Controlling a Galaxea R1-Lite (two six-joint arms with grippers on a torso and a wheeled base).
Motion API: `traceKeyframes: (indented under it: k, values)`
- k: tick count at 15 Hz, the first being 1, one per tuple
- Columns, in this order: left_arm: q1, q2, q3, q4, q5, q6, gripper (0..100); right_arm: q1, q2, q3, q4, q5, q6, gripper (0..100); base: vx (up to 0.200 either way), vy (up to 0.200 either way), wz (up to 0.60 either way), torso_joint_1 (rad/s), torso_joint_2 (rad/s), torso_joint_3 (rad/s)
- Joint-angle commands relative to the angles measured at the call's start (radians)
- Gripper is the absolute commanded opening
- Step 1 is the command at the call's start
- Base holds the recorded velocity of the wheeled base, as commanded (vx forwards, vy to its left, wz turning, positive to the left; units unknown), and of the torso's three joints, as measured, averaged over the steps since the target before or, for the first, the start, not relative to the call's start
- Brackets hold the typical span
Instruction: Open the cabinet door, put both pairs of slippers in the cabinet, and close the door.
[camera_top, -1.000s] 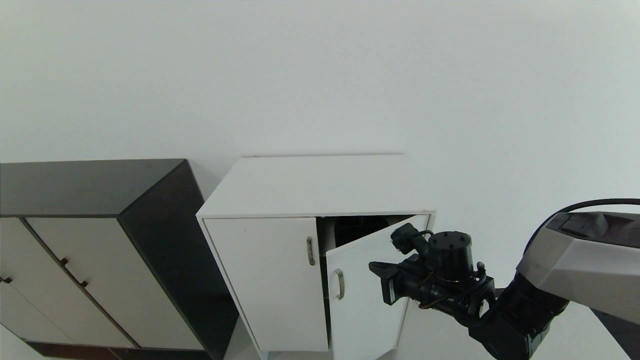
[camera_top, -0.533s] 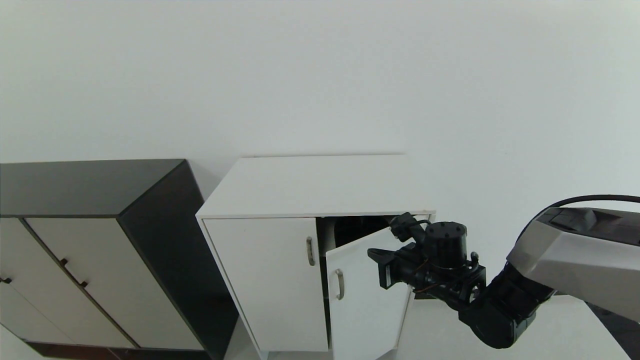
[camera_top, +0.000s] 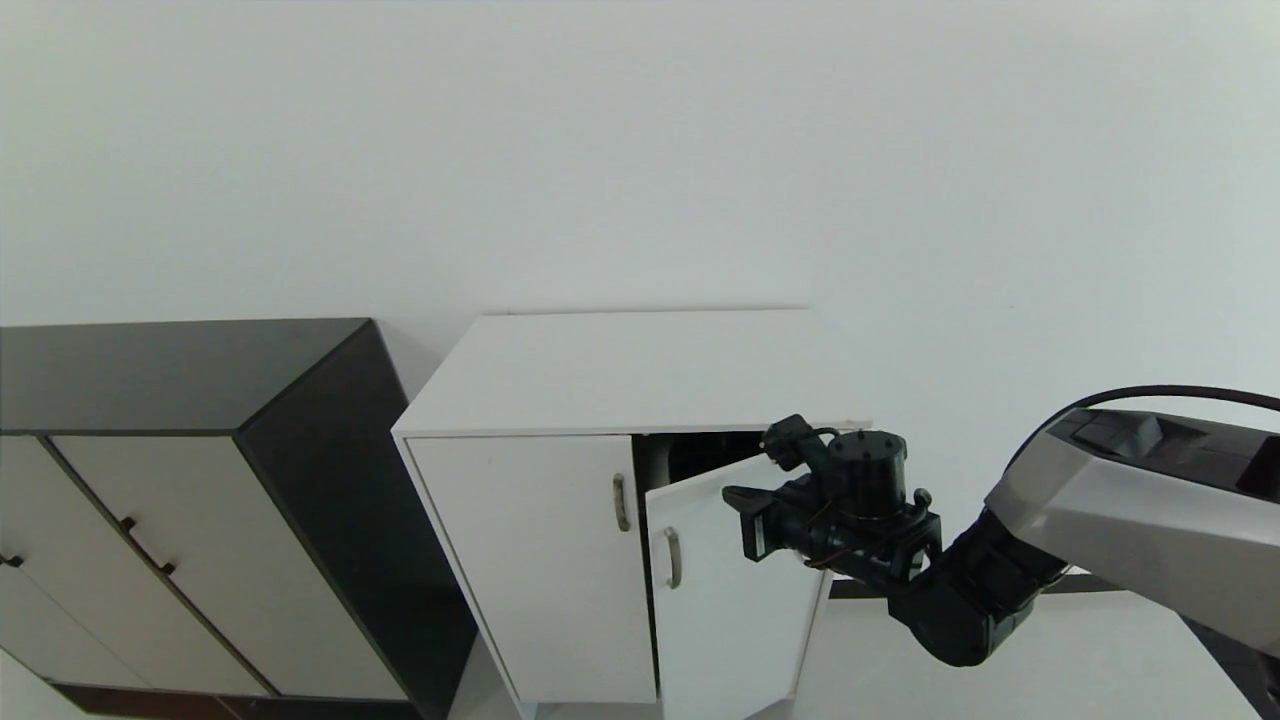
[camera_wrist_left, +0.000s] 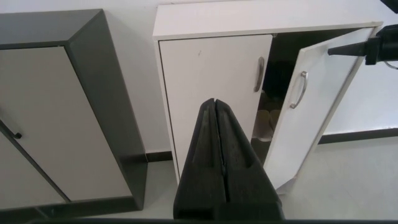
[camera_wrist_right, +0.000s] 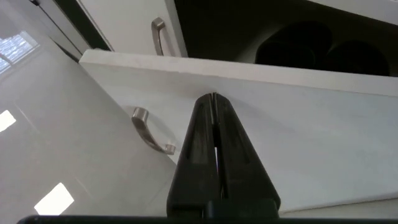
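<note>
The white cabinet (camera_top: 620, 375) stands against the wall with its left door (camera_top: 540, 560) closed and its right door (camera_top: 730, 610) ajar. My right gripper (camera_top: 735, 497) is shut, its tip against the outer face of the right door (camera_wrist_right: 311, 130) near the top edge. Through the gap, pale slippers (camera_wrist_left: 267, 121) sit on a lower shelf, and dark rounded shapes (camera_wrist_right: 298, 46) lie on the shelf above. My left gripper (camera_wrist_left: 214, 102) is shut on nothing and hangs well in front of the cabinet, pointing at the left door (camera_wrist_left: 211, 93).
A dark cabinet (camera_top: 190, 380) with pale doors stands close on the left of the white one. Each white door has a metal handle (camera_top: 672, 557) near the middle seam. Bare floor (camera_wrist_left: 348, 174) lies in front and to the right.
My right gripper has moved left and toward the cabinet, pushing the right door further closed. The gap at the opening is narrower than a second ago.
</note>
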Motion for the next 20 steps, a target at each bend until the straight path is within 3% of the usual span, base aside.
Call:
traceKeyframes:
  k: [1,20]
  values:
    - [0.0,0.001,0.0,0.0,0.0,0.0,0,0.0,0.018,-0.019,0.006,0.0,0.0,0,0.0,0.0,0.0,0.0,0.0,0.0]
    - [0.001,0.001,0.0,0.0,0.0,0.0,0,-0.091,0.176,-0.171,0.035,0.0,0.0,0,0.0,0.0,0.0,0.0,0.0,0.0]
